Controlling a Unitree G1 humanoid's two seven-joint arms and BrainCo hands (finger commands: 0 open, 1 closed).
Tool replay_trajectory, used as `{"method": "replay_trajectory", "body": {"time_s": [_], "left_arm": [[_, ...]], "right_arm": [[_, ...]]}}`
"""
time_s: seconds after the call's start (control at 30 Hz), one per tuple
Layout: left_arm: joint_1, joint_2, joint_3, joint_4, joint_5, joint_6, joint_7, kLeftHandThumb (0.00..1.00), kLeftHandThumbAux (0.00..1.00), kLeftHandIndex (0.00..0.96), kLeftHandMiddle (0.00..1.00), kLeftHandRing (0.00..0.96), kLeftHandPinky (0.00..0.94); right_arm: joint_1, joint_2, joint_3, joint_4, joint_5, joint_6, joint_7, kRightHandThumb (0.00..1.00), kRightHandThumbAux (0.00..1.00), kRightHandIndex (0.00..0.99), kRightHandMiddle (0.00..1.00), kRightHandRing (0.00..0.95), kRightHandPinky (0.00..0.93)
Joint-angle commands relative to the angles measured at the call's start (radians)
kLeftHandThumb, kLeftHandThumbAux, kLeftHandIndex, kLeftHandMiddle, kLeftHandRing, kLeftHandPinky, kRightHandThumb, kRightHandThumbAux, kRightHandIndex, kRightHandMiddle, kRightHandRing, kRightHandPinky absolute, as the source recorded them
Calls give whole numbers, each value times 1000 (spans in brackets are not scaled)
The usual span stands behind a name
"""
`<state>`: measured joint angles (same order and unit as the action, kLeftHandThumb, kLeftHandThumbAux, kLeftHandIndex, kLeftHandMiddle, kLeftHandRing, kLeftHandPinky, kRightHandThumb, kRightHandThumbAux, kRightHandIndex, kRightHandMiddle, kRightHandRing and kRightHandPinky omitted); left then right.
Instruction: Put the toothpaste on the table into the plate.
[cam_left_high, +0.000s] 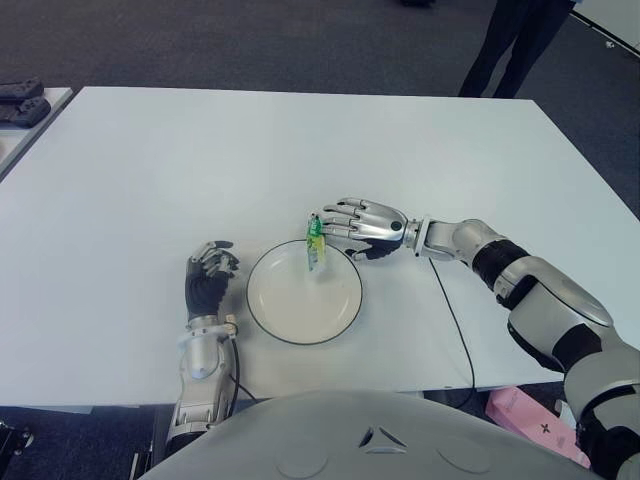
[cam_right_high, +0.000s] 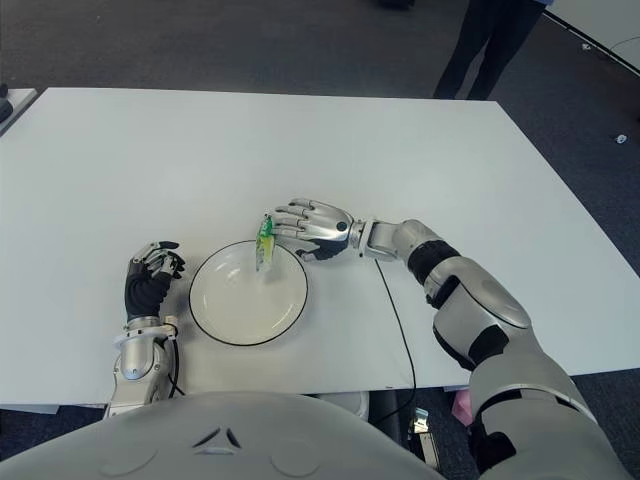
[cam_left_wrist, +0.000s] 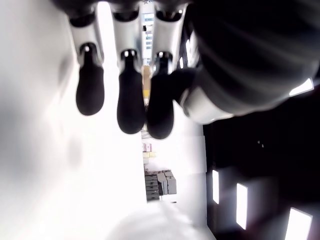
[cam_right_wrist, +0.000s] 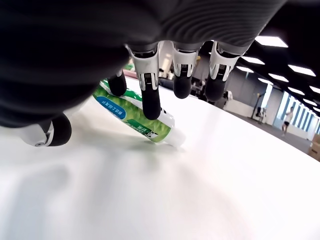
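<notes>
Leftmost, left hand: just beside the plate, fingers curled, holding nothing. Plate: white, dark-rimmed, on the white table. Toothpaste: green-and-white tube with a blue panel, over the plate's far rim. Right hand: fingers partly closed on the tube; its wrist view alone shows a fingertip pressing the tube's label. Person's legs: beyond the table, eye views only.
</notes>
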<state>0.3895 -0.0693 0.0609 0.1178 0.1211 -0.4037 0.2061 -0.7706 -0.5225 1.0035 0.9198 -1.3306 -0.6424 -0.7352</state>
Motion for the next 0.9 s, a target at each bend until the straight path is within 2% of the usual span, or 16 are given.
{"method": "replay_trajectory", "body": {"time_s": [0.03, 0.2, 0.3, 0.4, 0.63, 0.9], "left_arm": [[14, -3, -2, 14, 19, 35, 18, 706, 718, 434, 636, 632, 636], [8, -1, -2, 21, 19, 27, 15, 705, 718, 434, 639, 635, 635], [6, -1, -1, 26, 9, 21, 8, 706, 718, 435, 640, 635, 633], [3, 0, 1, 29, 5, 19, 5, 706, 718, 435, 640, 633, 631], [1, 6, 1, 27, 9, 27, 5, 705, 719, 435, 642, 636, 637], [-2, 9, -3, 25, -7, 18, -9, 705, 718, 435, 647, 640, 634]], "right_arm": [[6, -5, 8, 19, 1, 16, 23, 575, 275, 0, 0, 0, 0], [-44, -51, -46, -16, 61, -33, 60, 573, 274, 0, 0, 0, 0], [-68, -98, -121, -86, 133, -67, 106, 565, 281, 0, 0, 0, 0], [-60, -130, -176, -157, 173, -76, 130, 560, 289, 0, 0, 0, 0], [51, -223, -343, -432, 280, -59, 147, 532, 314, 0, 0, 0, 0], [173, -233, -443, -604, 268, 8, 130, 511, 326, 0, 0, 0, 0]]}}
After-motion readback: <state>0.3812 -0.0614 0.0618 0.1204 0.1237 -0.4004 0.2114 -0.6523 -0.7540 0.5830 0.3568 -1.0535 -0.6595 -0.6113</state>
